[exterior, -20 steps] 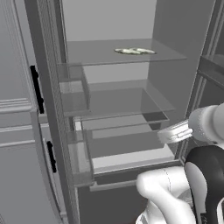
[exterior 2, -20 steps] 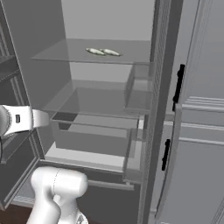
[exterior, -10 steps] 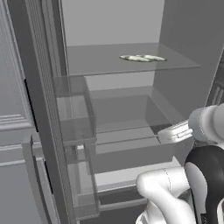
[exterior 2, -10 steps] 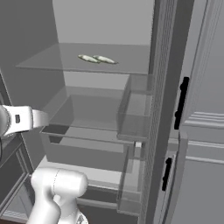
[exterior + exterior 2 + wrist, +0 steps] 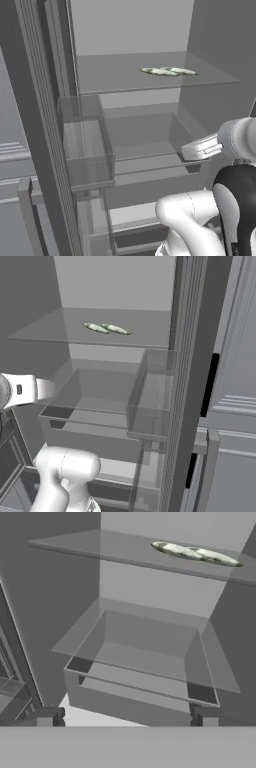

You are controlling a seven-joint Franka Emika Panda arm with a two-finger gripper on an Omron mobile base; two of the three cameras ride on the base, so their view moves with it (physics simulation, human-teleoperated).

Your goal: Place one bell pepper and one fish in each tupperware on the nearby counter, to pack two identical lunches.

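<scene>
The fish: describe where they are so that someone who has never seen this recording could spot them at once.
Look into the open fridge at the glass shelf that runs across its upper part. Toward that shelf's right side lie two fish, end to end and slightly overlapping. They are slim, pale cream-silver with a greenish tinge, unlike the plain grey drawer and door bin below.

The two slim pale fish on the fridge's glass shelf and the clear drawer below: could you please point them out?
Left slim pale cream-silver fish (image 5: 172,549), hand view, mid-body.
Right slim pale cream-silver fish (image 5: 215,557), hand view, mid-body.
Clear plastic drawer (image 5: 140,696), hand view, front wall.
</scene>
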